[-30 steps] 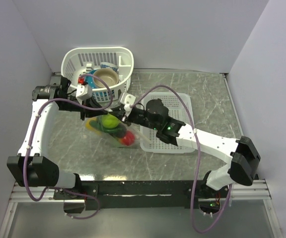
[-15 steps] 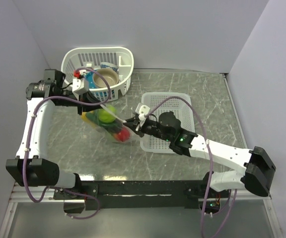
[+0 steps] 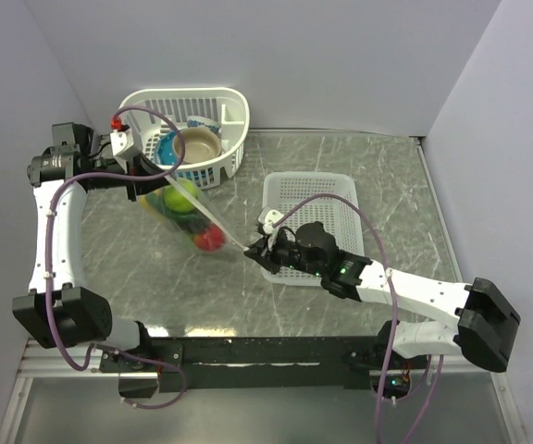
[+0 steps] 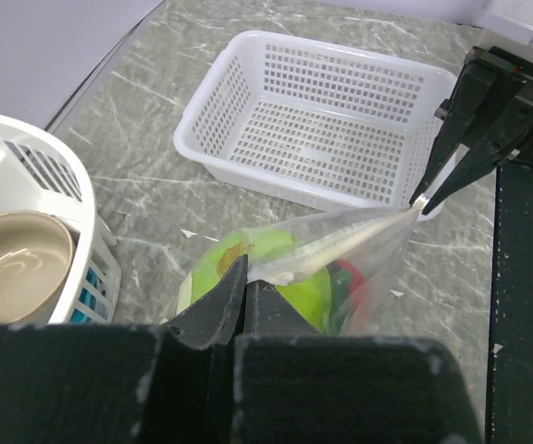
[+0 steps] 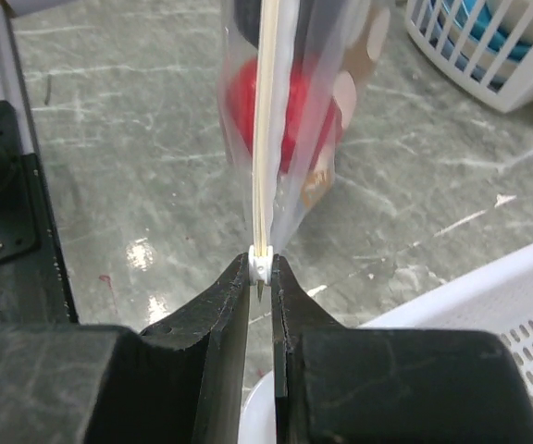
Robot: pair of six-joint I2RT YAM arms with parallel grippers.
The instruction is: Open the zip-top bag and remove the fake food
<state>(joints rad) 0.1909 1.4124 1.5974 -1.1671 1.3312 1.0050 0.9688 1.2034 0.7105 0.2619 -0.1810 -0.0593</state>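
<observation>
Grey marbled tabletop (image 3: 340, 166): zip-top bag (image 3: 185, 205) is held taut above it, left gripper (image 4: 244, 289) clamped on one corner, right gripper (image 5: 260, 268) pinched on the zip strip (image 5: 265, 139) end. Fake food (image 3: 209, 239) is contained inside. Risk: under tension, thin plastic could be pulled from either pinch.

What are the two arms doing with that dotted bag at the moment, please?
Both arms are holding the zip-top bag, stretched between them. The left gripper is shut on the end nearer the round basket, and the right gripper pinches the other end of the zip strip beside the mesh tray. The fake food is inside the bag, and the zip looks open.
</observation>
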